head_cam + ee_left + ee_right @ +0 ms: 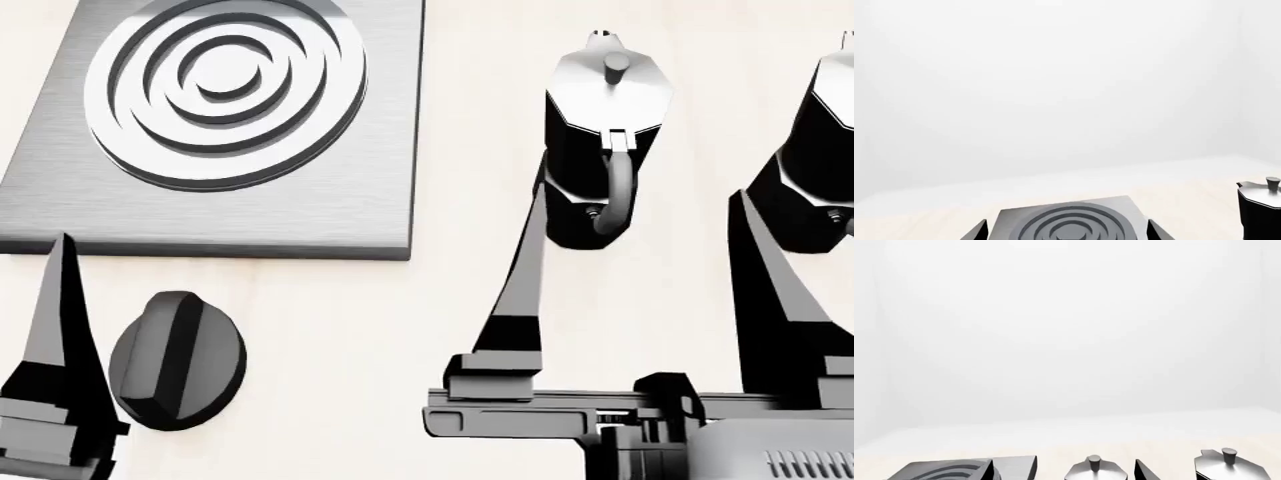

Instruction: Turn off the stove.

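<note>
A: Where is the stove's control?
B: The dark oval stove knob (178, 360) sits on the pale counter, just beside the left gripper (60, 330), below the square brushed-steel burner plate (320, 215).
A: And the grippers?
B: Both look spread and empty; the right gripper (647, 250) brackets a black moka pot (601, 140). Whether the knob reads off cannot be told; any grasp should straddle its ridge squarely.

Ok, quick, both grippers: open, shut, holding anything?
Left gripper: open, empty, its fingers either side of the square brushed-steel stove plate.
Right gripper: open, empty, one finger beside the nearer black-and-silver moka pot.
</note>
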You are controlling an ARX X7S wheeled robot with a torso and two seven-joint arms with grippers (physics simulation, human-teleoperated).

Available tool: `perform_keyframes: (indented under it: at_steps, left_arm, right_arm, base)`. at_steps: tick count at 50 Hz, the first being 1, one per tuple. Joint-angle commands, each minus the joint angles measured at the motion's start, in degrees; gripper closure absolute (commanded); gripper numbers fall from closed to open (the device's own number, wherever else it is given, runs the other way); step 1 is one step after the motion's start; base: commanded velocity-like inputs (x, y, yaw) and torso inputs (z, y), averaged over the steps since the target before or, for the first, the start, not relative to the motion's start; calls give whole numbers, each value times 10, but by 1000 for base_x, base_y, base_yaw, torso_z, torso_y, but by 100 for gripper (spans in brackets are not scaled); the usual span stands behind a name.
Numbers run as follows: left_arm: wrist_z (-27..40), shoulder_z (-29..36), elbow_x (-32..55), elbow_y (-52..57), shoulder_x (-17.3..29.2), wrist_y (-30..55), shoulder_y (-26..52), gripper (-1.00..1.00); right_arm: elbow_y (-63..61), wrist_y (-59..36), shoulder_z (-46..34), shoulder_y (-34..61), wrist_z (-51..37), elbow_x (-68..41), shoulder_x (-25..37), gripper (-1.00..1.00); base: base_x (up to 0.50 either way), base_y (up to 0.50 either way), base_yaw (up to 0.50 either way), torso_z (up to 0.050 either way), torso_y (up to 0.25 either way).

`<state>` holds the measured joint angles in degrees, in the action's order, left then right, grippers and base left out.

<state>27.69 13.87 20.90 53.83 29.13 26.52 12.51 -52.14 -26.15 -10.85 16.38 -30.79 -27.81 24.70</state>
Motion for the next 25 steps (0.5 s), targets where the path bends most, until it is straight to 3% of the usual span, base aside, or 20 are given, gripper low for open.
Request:
perform_keyframes:
  at_steps: [1, 25]
  left_arm:
    - [7, 2, 10, 18, 2, 12, 13, -100]
    - [32, 10, 45, 50, 13, 46, 68, -100]
  right_arm:
    - [-12, -7, 6, 14, -11, -15, 1, -100]
    - [-36, -37, 6, 63, -36, -44, 9, -100]
  base:
    - [0, 0, 0, 0, 0]
    - [0, 0, 0, 0, 0]
